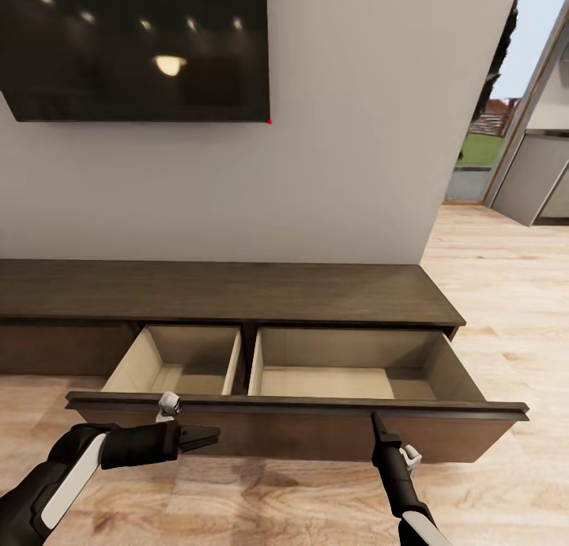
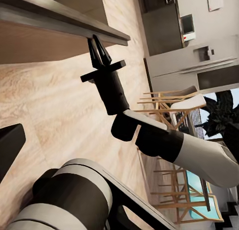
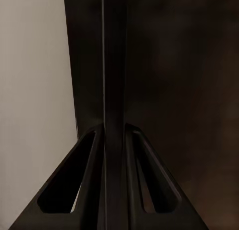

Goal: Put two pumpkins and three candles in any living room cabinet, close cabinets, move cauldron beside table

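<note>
Right jaws (image 1: 375, 417) clamp the open cabinet (image 1: 237, 291) drawer front (image 1: 300, 408); left jaws (image 1: 209, 435) closed, arm level.

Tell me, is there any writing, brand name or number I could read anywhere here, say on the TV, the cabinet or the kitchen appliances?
None can be read.
The television shows only lamp reflections.
The cabinet and its open drawer front are plain wood.
The kitchen appliances in the left wrist view carry small marks, too blurred to read.
</note>
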You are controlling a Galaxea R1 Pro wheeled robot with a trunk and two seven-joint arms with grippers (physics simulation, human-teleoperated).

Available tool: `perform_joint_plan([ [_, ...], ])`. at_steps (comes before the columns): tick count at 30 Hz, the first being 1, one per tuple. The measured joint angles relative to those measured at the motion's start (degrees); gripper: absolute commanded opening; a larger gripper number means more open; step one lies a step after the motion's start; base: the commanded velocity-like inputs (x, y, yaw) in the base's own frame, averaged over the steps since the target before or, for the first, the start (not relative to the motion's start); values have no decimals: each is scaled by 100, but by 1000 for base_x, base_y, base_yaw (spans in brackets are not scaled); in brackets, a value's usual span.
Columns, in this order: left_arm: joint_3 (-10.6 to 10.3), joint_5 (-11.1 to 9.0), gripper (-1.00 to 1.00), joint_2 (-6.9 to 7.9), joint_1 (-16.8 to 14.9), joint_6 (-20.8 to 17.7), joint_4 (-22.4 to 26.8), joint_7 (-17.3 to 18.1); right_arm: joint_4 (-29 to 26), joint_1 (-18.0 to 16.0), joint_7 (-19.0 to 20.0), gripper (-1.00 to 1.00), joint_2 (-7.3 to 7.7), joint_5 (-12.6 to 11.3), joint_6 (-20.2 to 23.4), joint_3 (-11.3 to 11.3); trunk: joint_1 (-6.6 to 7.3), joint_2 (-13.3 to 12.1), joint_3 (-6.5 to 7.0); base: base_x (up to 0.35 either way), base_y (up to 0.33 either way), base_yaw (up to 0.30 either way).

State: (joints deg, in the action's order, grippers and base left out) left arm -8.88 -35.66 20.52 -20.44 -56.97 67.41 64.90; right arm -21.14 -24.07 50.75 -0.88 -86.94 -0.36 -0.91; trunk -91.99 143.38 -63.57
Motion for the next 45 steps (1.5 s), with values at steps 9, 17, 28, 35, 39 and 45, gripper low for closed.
perform_joint_plan([
  [9,0,0,100,0,0,-1,2,-3,9,1,14,100,4,-68,20,-62,0,0,-1,0,0,0],
  [17,1,0,100,0,0,2,2,-1,10,1,14,100,4,-68,20,-62,-1,0,-1,-13,0,0],
  [28,-6,-1,100,0,0,3,2,-4,9,1,14,100,4,-68,20,-62,-3,0,-1,-184,0,0],
  [35,-4,5,100,0,0,5,2,-5,11,1,-15,100,10,-58,70,-18,-4,0,-1,-271,0,0],
  [39,8,-1,100,0,0,6,-4,-8,16,2,-46,100,7,-20,84,303,-4,0,-1,-312,0,0],
  [45,32,25,100,7,0,15,-29,-39,62,30,-51,100,12,-5,98,664,-3,0,-1,-262,0,0],
])
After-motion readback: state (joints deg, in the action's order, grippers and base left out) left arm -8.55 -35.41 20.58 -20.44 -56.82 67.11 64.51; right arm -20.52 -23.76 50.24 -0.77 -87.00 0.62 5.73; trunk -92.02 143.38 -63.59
